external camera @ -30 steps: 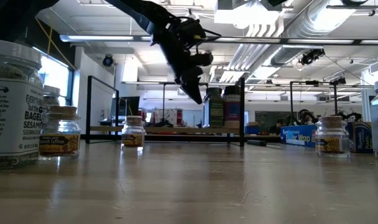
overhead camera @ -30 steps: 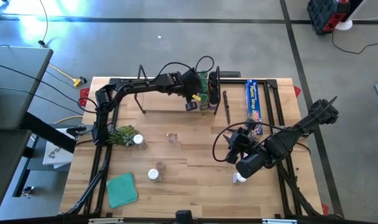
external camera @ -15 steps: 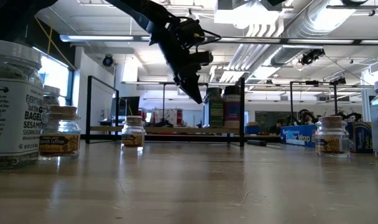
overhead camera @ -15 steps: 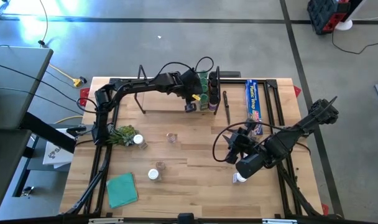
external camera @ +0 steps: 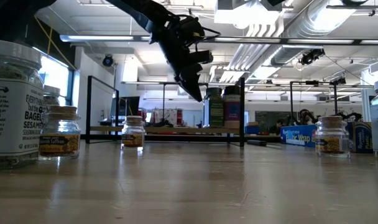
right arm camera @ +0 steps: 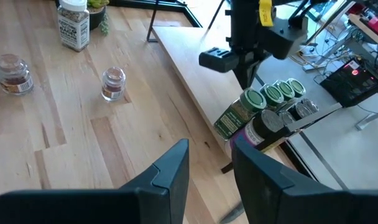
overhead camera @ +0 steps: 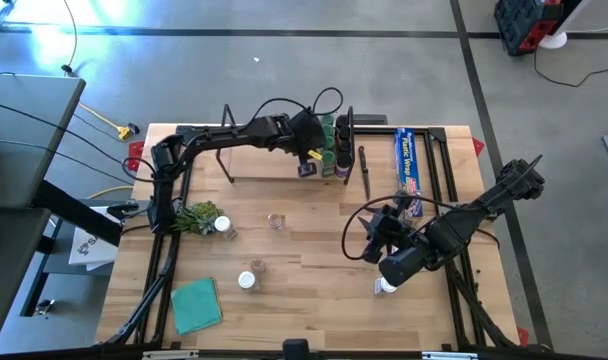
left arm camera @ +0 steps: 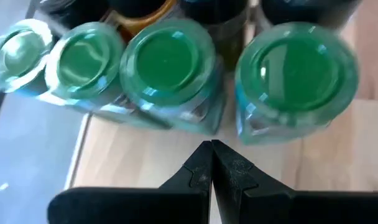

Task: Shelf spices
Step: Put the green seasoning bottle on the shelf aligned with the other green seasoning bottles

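The left gripper [left arm camera: 211,163] hangs pinched together, empty, over the green-lidded jars [left arm camera: 170,68] packed tight at the shelf [overhead camera: 274,165] end; the right gripper [right arm camera: 209,163], parted and empty, waits off the shelf.

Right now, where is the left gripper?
In the high view the left gripper, jaws shut and empty, hovers over the shelf beside the green-lidded spices at its right end.

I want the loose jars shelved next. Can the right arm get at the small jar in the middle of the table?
Probably yes: the right gripper is open, and bare tabletop lies between it and the small jar.
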Controlling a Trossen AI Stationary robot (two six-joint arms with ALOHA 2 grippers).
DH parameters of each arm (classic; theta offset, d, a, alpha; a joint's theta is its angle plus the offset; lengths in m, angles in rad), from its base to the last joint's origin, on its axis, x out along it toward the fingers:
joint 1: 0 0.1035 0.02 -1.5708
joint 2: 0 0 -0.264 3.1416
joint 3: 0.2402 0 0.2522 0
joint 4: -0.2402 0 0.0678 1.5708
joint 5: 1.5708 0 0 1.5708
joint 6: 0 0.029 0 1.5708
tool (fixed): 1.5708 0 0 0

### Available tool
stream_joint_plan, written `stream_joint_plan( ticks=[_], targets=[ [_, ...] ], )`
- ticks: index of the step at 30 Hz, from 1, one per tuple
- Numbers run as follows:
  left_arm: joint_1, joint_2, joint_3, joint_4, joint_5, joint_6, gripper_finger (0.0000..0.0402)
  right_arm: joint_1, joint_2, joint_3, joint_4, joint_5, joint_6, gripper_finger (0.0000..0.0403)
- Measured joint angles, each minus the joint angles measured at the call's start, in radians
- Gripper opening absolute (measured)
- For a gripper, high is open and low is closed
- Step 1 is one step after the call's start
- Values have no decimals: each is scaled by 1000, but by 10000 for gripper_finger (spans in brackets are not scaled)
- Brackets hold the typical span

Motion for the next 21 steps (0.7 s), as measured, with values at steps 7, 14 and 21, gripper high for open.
stream_joint_plan(
  ticks=[7,14,21],
  targets=[
    [-4,-9,0,-80,110,-16,3,0,0,0,0,0,-3,117],
    [-8,22,0,-24,133,-24,3,0,0,0,2,0,-1,117],
    [-6,22,0,27,131,-26,3,0,0,0,4,0,-6,117]
  ],
)
